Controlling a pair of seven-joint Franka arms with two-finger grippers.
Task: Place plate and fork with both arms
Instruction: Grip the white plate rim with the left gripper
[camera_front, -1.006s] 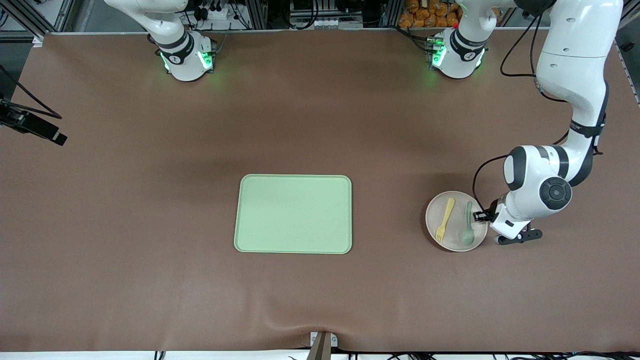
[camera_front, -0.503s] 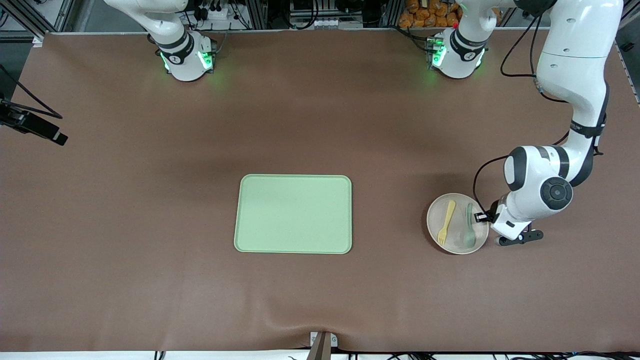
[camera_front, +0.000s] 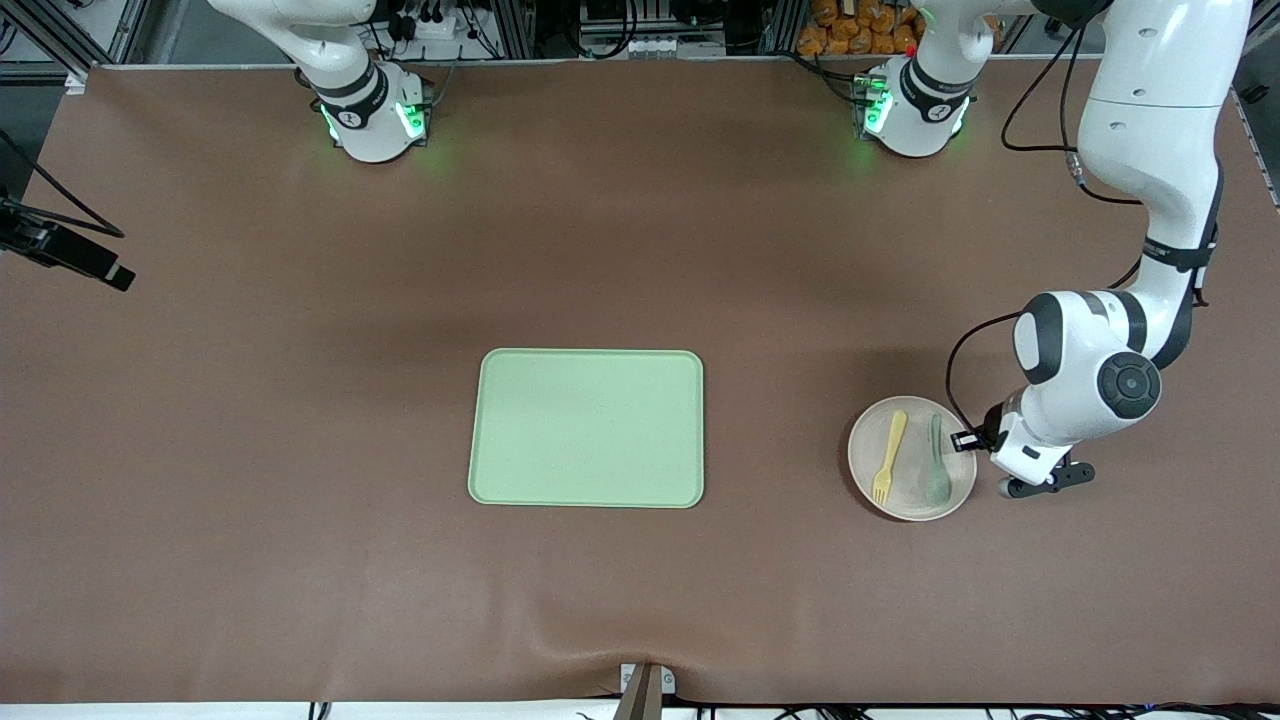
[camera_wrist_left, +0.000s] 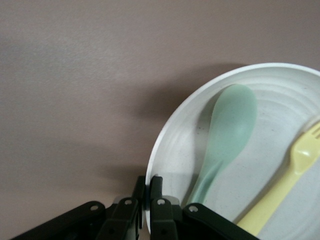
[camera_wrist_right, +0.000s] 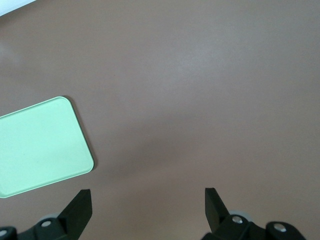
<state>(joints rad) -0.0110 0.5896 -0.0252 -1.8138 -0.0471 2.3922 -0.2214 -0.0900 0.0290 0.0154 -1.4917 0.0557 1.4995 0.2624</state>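
The pale beige plate (camera_front: 905, 500) (camera_wrist_left: 280, 95) is at the left arm's end of the table, level with the tray. In it lie the pale-yellow fork (camera_front: 888, 457) (camera_wrist_left: 295, 170) and a grey-green spoon (camera_front: 937, 460) (camera_wrist_left: 230, 125), side by side. My left gripper (camera_front: 968, 438) (camera_wrist_left: 148, 182) is shut on the plate's rim on the spoon's side, one finger inside the rim and one outside. My right gripper (camera_wrist_right: 148, 197) hangs open over bare table with nothing between its fingers; it shows at the left edge of the front view.
A rectangular light-green tray (camera_front: 587, 428) (camera_wrist_right: 40, 145) lies at the table's middle with nothing on it. Brown mat covers the table between tray and plate. My black right gripper (camera_front: 70, 255) juts in at the right arm's end.
The left gripper's fingers have shut onto the plate's rim. Plate and left wrist have shifted slightly lower in the front view. The right arm has not moved.
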